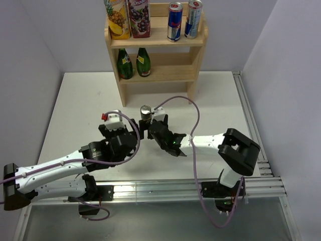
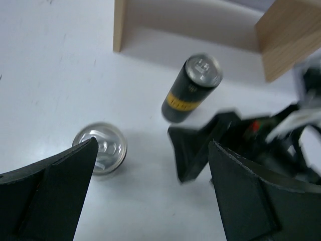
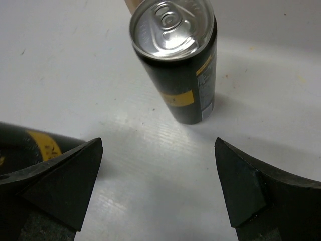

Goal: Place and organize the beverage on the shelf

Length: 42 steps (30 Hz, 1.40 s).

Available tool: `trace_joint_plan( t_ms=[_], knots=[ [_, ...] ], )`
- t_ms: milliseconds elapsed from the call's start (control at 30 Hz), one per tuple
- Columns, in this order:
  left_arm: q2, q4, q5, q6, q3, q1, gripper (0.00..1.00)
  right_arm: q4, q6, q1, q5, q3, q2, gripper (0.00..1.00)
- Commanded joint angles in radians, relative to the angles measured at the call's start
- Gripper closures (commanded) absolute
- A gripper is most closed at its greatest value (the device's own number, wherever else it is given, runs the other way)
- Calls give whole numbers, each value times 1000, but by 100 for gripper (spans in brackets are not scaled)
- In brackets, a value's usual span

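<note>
Left tool and right tool gape empty, and you've a black can and a silver-topped can left on the worktop, with cartons, bottles and slim cans already on the shelf.

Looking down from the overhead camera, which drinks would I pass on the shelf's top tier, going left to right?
pineapple carton → grape carton → blue can → end can
</note>
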Motion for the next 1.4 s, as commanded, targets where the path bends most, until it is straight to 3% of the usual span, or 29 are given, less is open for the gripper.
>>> trace_joint_plan(
  t_ms=[0,200,500,633,700,1000,1233,1333,1367],
  knots=[
    [-5,-278,-74,-360,-35,-64,1,26,-22,-33,-20,77,38,0],
    [36,-342,-95,-613,-146,-147,1,30,-31,-87,-25,129,111,0],
    [145,-378,-178,-851,-207,-211,1,99,-39,-132,-48,169,233,0],
    [215,-320,-204,-836,-221,-222,1,150,-54,-145,-60,180,283,0],
    [258,-352,-209,-904,-201,-224,1,171,-62,-153,-66,187,309,0],
    [367,-251,-219,-833,-208,-225,1,231,-99,-168,-89,240,383,5],
    [360,27,-204,-636,-302,-224,1,258,-99,-179,-85,246,411,33],
    [389,98,-200,-585,-321,-221,1,259,-100,-181,-100,244,408,52],
    [399,102,-198,-583,-322,-216,1,253,-100,-181,-103,247,409,72]
  ],
)
